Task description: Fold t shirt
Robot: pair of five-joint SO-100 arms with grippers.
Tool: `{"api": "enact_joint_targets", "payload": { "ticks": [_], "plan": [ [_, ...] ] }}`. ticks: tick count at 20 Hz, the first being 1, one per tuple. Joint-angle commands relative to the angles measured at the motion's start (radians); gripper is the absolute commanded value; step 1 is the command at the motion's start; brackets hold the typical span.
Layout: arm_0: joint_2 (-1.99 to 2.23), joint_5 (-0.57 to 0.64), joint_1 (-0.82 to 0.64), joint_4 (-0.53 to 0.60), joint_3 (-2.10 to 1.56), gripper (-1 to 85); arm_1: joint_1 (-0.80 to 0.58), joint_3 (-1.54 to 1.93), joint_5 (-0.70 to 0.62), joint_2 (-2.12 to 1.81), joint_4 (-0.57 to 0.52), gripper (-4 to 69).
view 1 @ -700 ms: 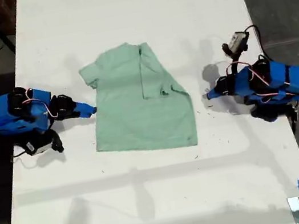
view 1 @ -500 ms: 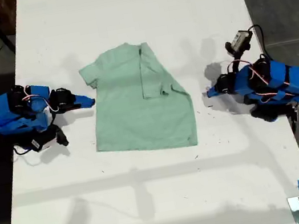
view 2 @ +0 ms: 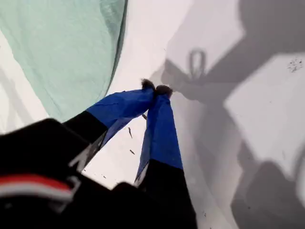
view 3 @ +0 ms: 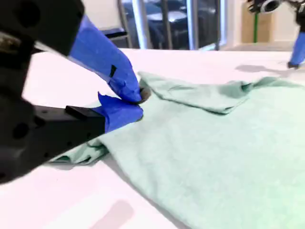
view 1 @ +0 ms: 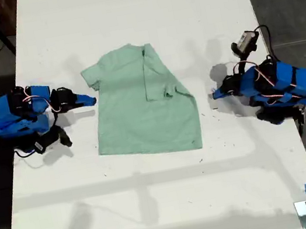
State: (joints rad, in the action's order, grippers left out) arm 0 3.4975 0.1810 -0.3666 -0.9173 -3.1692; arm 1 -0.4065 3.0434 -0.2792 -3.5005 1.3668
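You're mid-fold w/ the t shirt (view 1: 142,101) flat on the table (view 1: 158,208), one side flap already over: my first gripper (view 2: 155,89) pinched together on nothing beside the shirt, my second gripper (view 3: 138,102) tips together over its sleeve edge, grip unclear, so next prob. fold the other side in.

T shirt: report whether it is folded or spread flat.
Partly folded: the t shirt has one side flap lying doubled over its body; the other sleeve is out flat.
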Motion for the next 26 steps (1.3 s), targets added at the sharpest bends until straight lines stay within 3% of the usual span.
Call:
{"api": "enact_joint_targets", "payload": {
  "ticks": [1, 6, 12, 16, 18, 19, 20, 26],
  "plan": [
    [-0.594, 0.149, -0.178, -0.008, 0.348, 15.0, 0.009, 0.032, 0.005, -0.011, 0.003, 1.2],
    [-1.259, 0.463, -0.558, -0.032, 0.802, 18.2, 0.015, 0.032, 0.006, -0.011, 0.003, 1.2],
    [-1.546, 0.551, -0.746, -0.009, 0.966, 17.4, 0.021, 0.029, 0.0, -0.011, 0.002, 1.2],
    [-1.758, 0.557, -0.746, 0.002, 1.092, 16.2, 0.021, 0.029, -0.006, -0.011, 0.0, 1.2],
    [-1.884, 0.54, -0.749, -0.002, 1.15, 9.1, 0.026, 0.029, -0.006, -0.011, 0.0, 1.2],
    [-1.916, 0.522, -0.744, -0.002, 1.164, 0.0, 0.026, 0.029, -0.006, -0.011, 0.0, 1.2],
    [-1.927, 0.518, -0.735, -0.005, 1.183, -0.1, 0.025, 0.029, -0.006, -0.011, 0.0, 1.2],
    [-1.75, 0.445, -0.571, -0.232, 1.445, -0.1, 0.026, 0.029, -0.006, -0.011, 0.0, 1.2]
  ]
}}
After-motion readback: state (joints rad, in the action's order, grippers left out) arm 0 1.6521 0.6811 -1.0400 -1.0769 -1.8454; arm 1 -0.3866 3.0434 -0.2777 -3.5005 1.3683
